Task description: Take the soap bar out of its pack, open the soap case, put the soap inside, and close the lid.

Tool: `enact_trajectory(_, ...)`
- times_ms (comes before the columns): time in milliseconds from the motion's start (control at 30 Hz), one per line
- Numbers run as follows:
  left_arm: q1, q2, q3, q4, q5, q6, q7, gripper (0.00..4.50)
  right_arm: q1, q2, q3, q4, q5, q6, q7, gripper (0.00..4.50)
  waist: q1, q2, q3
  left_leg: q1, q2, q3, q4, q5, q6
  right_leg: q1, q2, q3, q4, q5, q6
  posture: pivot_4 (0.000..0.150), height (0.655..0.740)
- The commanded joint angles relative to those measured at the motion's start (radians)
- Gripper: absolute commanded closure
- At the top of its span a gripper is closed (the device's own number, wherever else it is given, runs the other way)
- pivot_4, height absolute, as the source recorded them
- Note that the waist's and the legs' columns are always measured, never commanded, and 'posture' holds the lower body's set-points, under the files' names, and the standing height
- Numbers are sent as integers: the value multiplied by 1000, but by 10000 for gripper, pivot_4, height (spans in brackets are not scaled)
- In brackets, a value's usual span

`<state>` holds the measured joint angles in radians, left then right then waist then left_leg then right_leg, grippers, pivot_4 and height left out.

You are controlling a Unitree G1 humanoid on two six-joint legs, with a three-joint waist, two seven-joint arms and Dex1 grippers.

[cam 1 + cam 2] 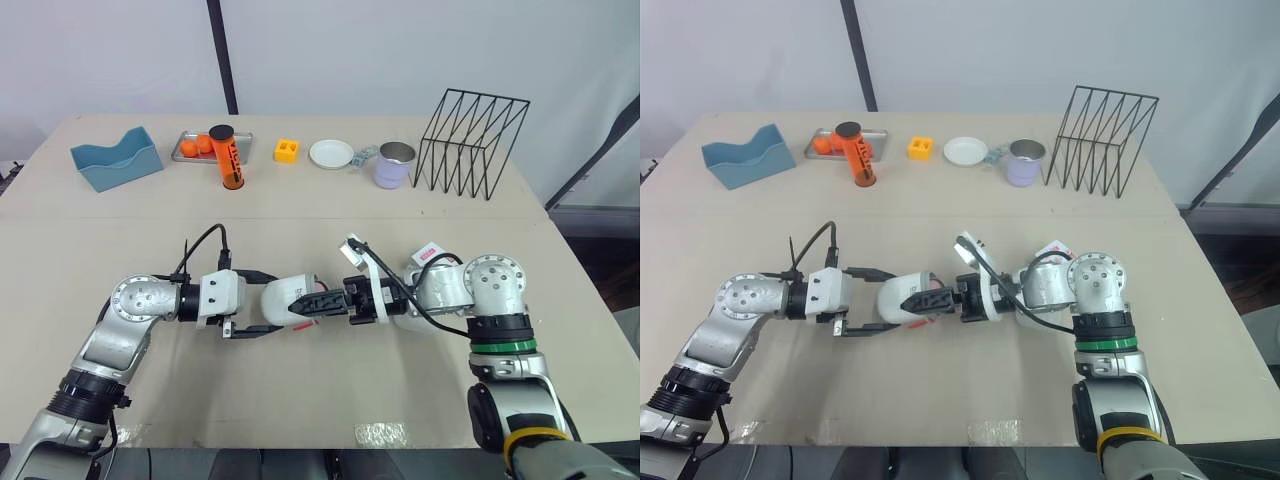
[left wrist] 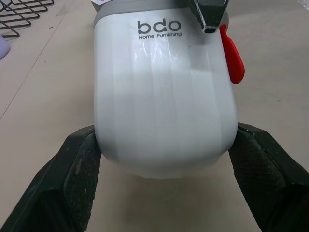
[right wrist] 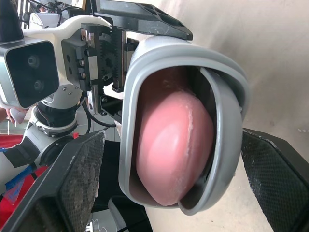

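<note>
Right now the left gripper (image 1: 270,303) is clamping the white, round-ended plastic soap case (image 2: 164,96) by its two long sides, holding it on its side low over the middle of the beige table (image 1: 300,400). The case's open mouth is facing the right gripper (image 1: 318,302). The pink oval soap bar (image 3: 174,145) is sitting inside the case, and the grey-rimmed lid (image 3: 227,125) is standing ajar beside it. The right gripper's fingers are spread wide, flanking the mouth and gripping nothing.

To my eye the closing is what is left. It calls for the left grip to hold firm while the right arm presses the lid square onto the rim, so the soap is not nudged out and the case is not twisted loose.

Along the far edge:
- The blue plastic bin (image 1: 116,160) is looking empty.
- The small metal tray (image 1: 185,155) is carrying orange fruit (image 1: 195,146), with an orange tube with a black cap (image 1: 230,160) leaning at its front.
- Next come a yellow block (image 1: 287,150) and a bare white round plate (image 1: 331,153).
- After them is a lilac metal mug (image 1: 394,165), whose inside I cannot make out.
- The black wire rack (image 1: 470,140) is holding nothing.

A white-and-red pack (image 1: 428,252) is lying just behind the right arm. I take it for the soap's emptied wrapper.
</note>
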<state>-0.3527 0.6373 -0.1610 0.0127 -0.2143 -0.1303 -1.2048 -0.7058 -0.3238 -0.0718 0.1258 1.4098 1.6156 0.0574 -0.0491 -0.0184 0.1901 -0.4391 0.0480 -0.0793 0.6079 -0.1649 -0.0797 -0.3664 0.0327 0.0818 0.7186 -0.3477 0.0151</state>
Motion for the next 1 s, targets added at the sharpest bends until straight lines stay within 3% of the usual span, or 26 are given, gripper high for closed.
enact_trajectory(33, -13, -1, 14, -23, -12, -6, 9, 9137, -1, 9, -7, -12, 26, -1, 8, 704, 0, 0, 0, 0, 0, 0, 0, 0, 0, 0, 0, 0, 0, 0, 0, 1500, 7400)
enact_trajectory(133, -14, -4, 11, -26, -11, -4, 12, 9137, 0, 11, -6, -11, 22, -1, 7, 7524, 0, 0, 0, 0, 0, 0, 0, 0, 0, 0, 0, 0, 0, 0, 0, 1500, 7400)
enact_trajectory(267, -16, -4, 10, -29, -11, 0, 15, 9137, 3, 8, -2, -10, 17, -1, 6, 24235, 0, 0, 0, 0, 0, 0, 0, 0, 0, 0, 0, 0, 0, 0, 0, 1500, 7400)
enact_trajectory(700, -22, -4, 12, -45, -34, 81, 21, 9137, 0, -5, 10, -20, 2, -1, 28, 24639, 0, 0, 0, 0, 0, 0, -1, 0, 0, 0, 0, 1, 0, 0, 0, 1500, 7400)
enact_trajectory(800, -27, -5, 18, -48, -41, 111, 19, 297, -3, -10, 17, -31, 3, -1, 43, 24639, -1, 0, 0, 0, 0, 1, -1, 0, 0, 0, 0, 1, 0, 0, 0, 1500, 7400)
enact_trajectory(1000, -36, 8, 26, -45, -62, 156, -6, 297, -23, -40, 40, -77, -30, -1, 100, 24639, -1, 0, 0, 0, 0, 1, -1, 0, 0, -1, 0, 1, 0, 0, 0, 1500, 7400)
